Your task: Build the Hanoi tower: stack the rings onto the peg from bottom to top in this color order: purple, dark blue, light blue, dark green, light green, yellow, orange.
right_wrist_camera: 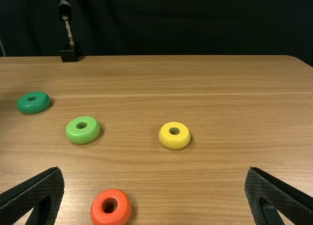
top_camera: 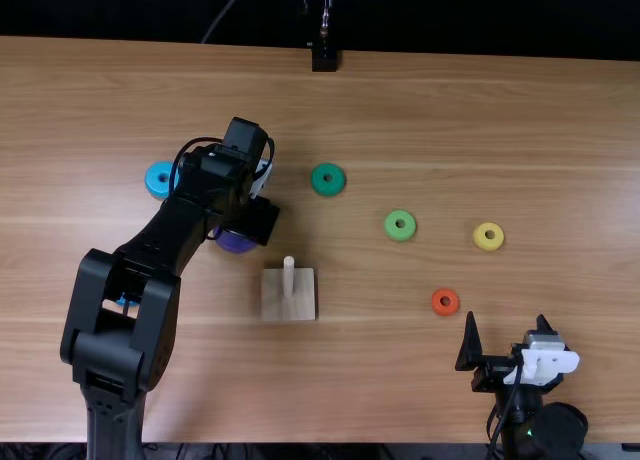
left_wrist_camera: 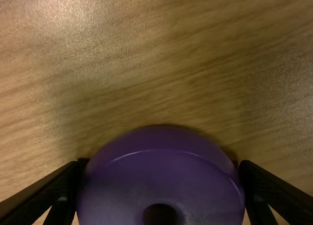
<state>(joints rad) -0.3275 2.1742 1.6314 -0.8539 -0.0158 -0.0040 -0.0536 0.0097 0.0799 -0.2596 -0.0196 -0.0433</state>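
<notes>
My left gripper (top_camera: pixel 248 230) is over the purple ring (top_camera: pixel 234 243), up and left of the peg (top_camera: pixel 288 278) on its square wooden base (top_camera: pixel 273 302). In the left wrist view, the left gripper (left_wrist_camera: pixel 160 168) has a finger against each side of the purple ring (left_wrist_camera: pixel 161 176). The right gripper (top_camera: pixel 507 325) stands open at lower right; in its wrist view the right gripper (right_wrist_camera: pixel 154 172) holds nothing. Loose rings: light blue (top_camera: pixel 158 179), dark blue (top_camera: pixel 124 302) mostly behind the left arm, dark green (top_camera: pixel 328 179), light green (top_camera: pixel 400 225), yellow (top_camera: pixel 488 236), orange (top_camera: pixel 445 301).
A black stand (top_camera: pixel 324 56) is at the table's far edge, beyond the rings. The left arm's links stretch over the table's left part, close to the dark blue and light blue rings. The orange ring (right_wrist_camera: pixel 111 207) lies nearest the right gripper.
</notes>
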